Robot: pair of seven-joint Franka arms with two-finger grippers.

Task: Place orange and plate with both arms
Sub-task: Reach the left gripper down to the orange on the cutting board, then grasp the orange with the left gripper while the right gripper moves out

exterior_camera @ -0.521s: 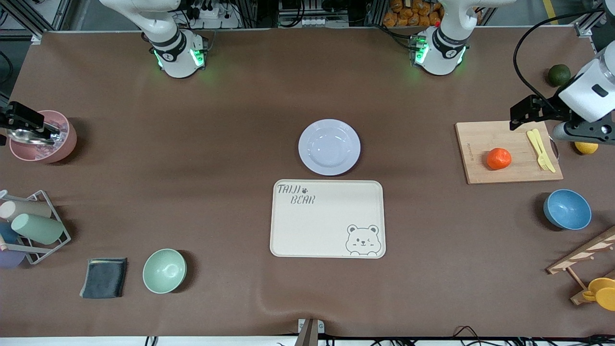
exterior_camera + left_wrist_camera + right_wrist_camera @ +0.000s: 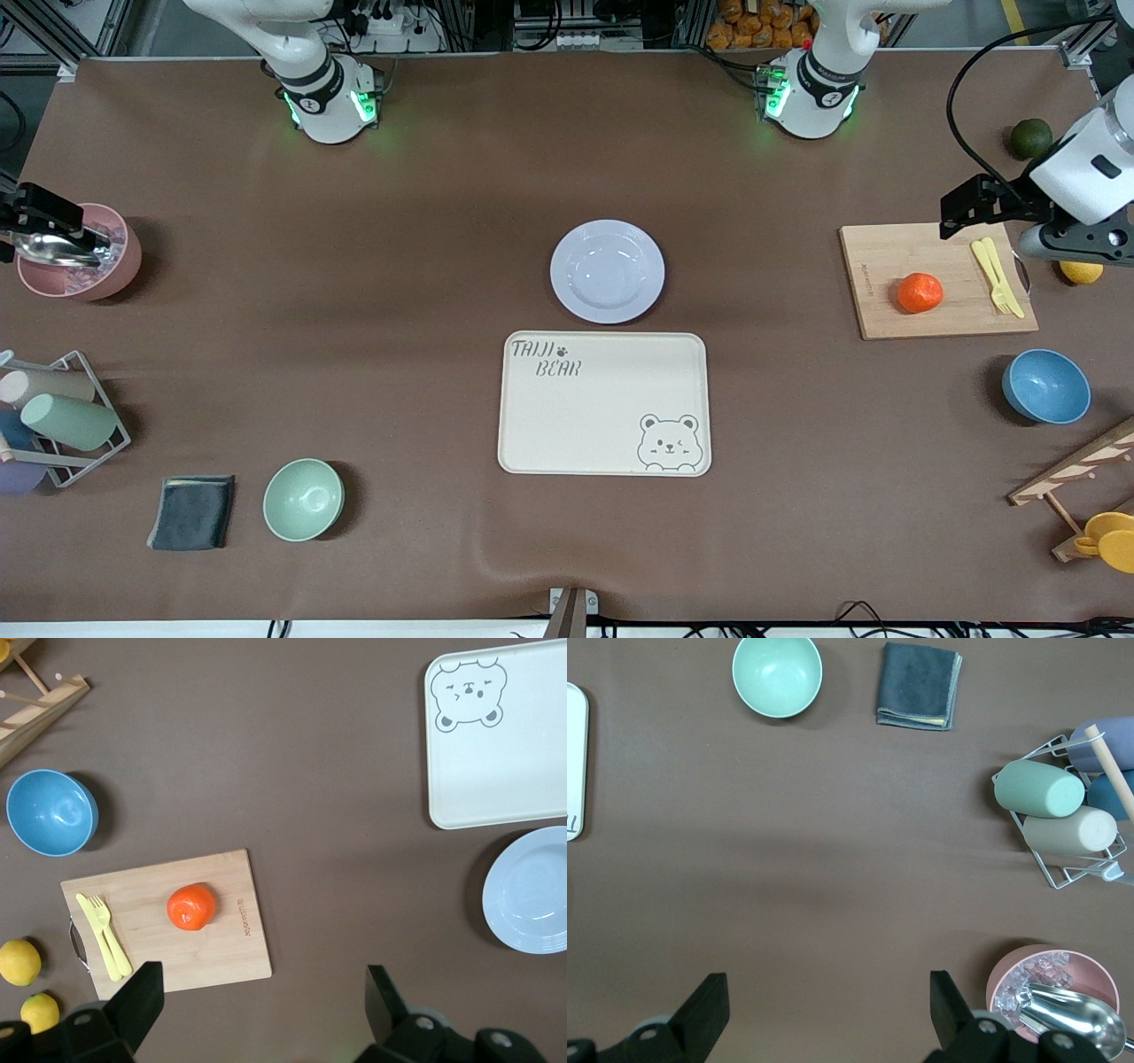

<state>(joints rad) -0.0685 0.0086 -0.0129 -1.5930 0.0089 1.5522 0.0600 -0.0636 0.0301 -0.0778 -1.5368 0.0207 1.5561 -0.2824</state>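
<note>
Your left gripper [image 2: 961,206] hangs wide open over the edge of the cutting board [image 2: 886,306] at the left arm's end of the table, much as it did half a second ago, and your right gripper [image 2: 35,221], fingers spread too, has edged slightly inward over the pink bowl [image 2: 102,283]. Nothing of the task has moved: the orange [image 2: 920,292] sits on the board and the plate [image 2: 607,271] lies mid-table, just beside the bear tray [image 2: 602,403]. Both pickups are still ahead of you.
</note>
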